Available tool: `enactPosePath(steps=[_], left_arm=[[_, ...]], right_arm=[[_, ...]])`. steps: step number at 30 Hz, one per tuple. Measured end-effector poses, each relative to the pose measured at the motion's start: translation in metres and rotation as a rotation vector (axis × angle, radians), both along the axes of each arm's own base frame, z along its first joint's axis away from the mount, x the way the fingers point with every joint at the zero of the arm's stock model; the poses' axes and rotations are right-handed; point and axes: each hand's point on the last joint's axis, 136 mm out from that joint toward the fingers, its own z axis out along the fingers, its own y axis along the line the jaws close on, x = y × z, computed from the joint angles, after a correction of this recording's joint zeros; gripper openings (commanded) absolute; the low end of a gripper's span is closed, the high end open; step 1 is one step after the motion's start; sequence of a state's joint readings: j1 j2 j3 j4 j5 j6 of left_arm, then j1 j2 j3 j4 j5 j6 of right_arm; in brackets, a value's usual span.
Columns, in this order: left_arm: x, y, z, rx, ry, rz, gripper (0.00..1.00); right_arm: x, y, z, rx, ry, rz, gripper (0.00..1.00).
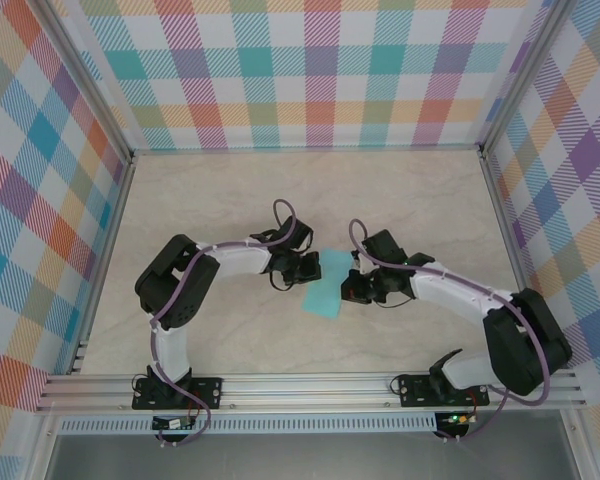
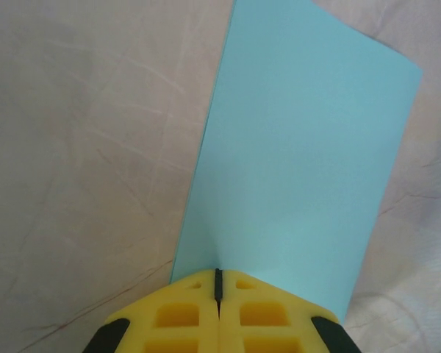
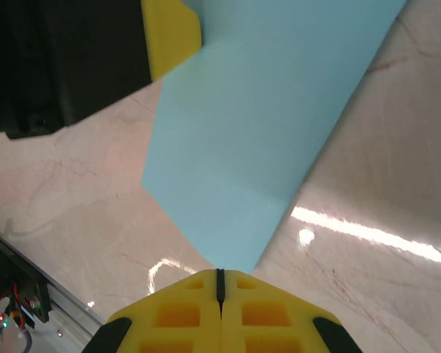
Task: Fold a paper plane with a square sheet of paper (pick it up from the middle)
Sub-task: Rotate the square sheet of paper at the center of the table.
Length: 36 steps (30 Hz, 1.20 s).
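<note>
**A:** Where is the sheet [image 1: 323,288] sitting right now?

**B:** It is lying between the two arms, near the middle of the counter [image 1: 230,200]. The left jaws are shut at one edge and the right jaws above the opposite end, but neither is grasping the sheet.

**A:** How is it lying against the jaws?

**B:** In the left wrist view the sheet [image 2: 301,162] is running straight out from beneath the seam where the yellow fingers [image 2: 180,320] are meeting. In the right wrist view the sheet [image 3: 257,132] is tapering to a corner that is lying beneath that side's fingers [image 3: 268,316].

**A:** Why are they at both ends?

**B:** I am judging that paper this thin is going to sag if pinched on one side only. Two opposed pinches would hold it flat enough for the arms to bring edges together for a crease.

**A:** Is it off the counter?

**B:** It is looking flat on the counter, though from above I cannot tell whether its near corner is touching. It is also looking oblong rather than square, so it may be folded once.
</note>
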<state>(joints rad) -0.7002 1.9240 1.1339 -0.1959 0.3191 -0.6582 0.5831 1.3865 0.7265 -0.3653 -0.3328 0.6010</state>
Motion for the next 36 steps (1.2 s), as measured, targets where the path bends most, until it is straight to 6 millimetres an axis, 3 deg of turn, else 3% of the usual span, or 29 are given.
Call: enactPosePath(steps=[5,9,15,21,26,31,36], left_arm=[[0.005,0.01,0.008,0.081,-0.005,-0.004,0.01],[0.013,0.025,0.029,0.089,-0.036,0.046,0.05],[0.025,0.068,0.069,0.081,-0.109,0.201,0.22],[0.014,0.103,0.081,0.11,-0.148,0.301,0.32],[-0.005,0.124,0.073,0.139,-0.14,0.358,0.47],[-0.019,0.132,0.061,0.123,-0.108,0.407,0.45],[-0.026,0.119,0.048,0.0,-0.064,0.428,0.2]], right_arm=[[0.012,0.009,-0.025,-0.028,0.062,-0.021,0.0],[0.016,0.016,-0.041,-0.036,0.091,-0.028,0.0],[0.018,0.033,-0.049,-0.025,0.109,-0.027,0.0],[0.021,0.059,-0.049,0.0,0.12,-0.052,0.0],[0.037,0.082,-0.049,0.012,0.14,-0.123,0.0],[0.055,0.095,-0.045,0.024,0.124,-0.164,0.0],[0.056,0.096,-0.037,0.031,0.069,-0.107,0.0]])
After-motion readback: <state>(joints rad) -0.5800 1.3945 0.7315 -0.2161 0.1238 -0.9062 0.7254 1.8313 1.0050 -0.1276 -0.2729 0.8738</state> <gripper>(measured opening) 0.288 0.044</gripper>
